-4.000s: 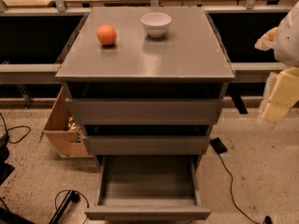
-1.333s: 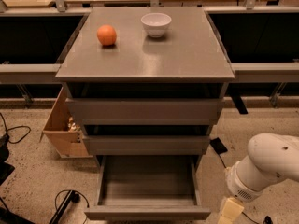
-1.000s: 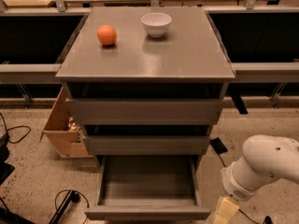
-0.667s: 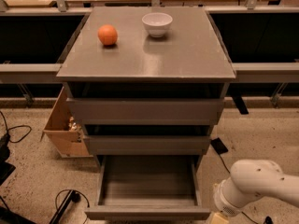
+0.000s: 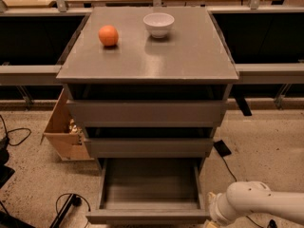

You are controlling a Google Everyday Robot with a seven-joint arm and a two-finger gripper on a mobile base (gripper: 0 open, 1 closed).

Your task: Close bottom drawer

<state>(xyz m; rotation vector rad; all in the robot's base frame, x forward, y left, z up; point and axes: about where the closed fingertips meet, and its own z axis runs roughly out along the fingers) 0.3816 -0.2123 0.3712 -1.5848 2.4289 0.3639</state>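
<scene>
The bottom drawer (image 5: 149, 189) of the grey cabinet stands pulled far out, and its inside is empty. Its flat front (image 5: 147, 216) runs along the bottom edge of the camera view. Above it are the mid-sized drawer front (image 5: 148, 147) and the tall top drawer front (image 5: 146, 113). My white arm (image 5: 259, 203) comes in low from the right. Its wrist ends right beside the drawer front's right corner, and the gripper (image 5: 211, 224) is mostly cut off by the bottom edge.
An orange (image 5: 108, 35) and a white bowl (image 5: 158, 24) sit on the cabinet top (image 5: 180, 56). A cardboard box (image 5: 64, 129) stands on the floor to the left. Cables (image 5: 66, 205) lie at lower left, and a black object (image 5: 222, 148) lies at the right.
My arm has swung down from the upper right to the floor level and moved left toward the drawer front's right corner. The drawer has not moved.
</scene>
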